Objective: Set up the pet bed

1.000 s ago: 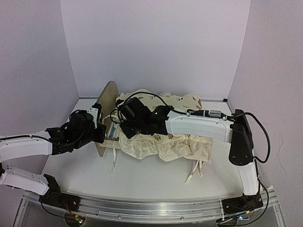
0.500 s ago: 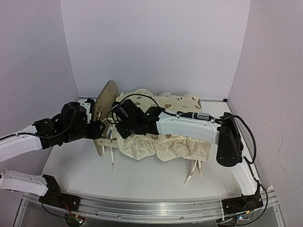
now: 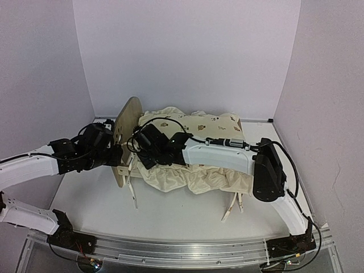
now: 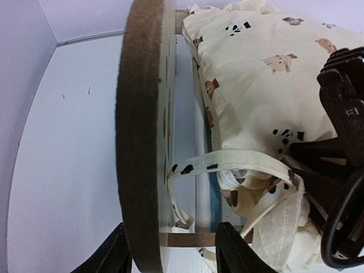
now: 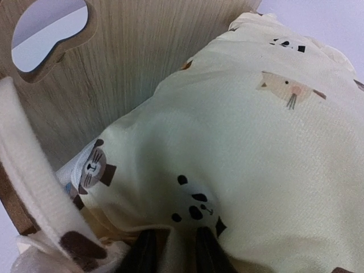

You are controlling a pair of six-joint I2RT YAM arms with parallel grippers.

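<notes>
The pet bed stands left of centre, its arched wooden headboard point(image 3: 128, 122) upright. The cream animal-print cushion point(image 3: 196, 179) lies bunched over the frame. My left gripper point(image 3: 115, 154) is open and straddles the headboard's lower edge point(image 4: 145, 142). One finger sits outside the board and the other point(image 4: 233, 250) by the side rail. A spotted cushion tie point(image 4: 227, 162) runs to the headboard. My right gripper point(image 3: 136, 158) is at the cushion's headboard end. In the right wrist view its fingers point(image 5: 145, 253) stand slightly apart, a fold of cushion point(image 5: 256, 142) lying between them, with the headboard point(image 5: 131, 51) just beyond.
Loose cushion ties hang over the bed's front at the left point(image 3: 132, 193) and the right point(image 3: 233, 205). The blue-and-white base point(image 4: 215, 187) shows beside the headboard. Purple walls close in the back and both sides. My right arm point(image 3: 227, 156) stretches across the cushion.
My left gripper opened and shifted slightly left at the headboard. My right gripper shifted left along the cushion and its jaws parted. The headboard stands about as it did.
</notes>
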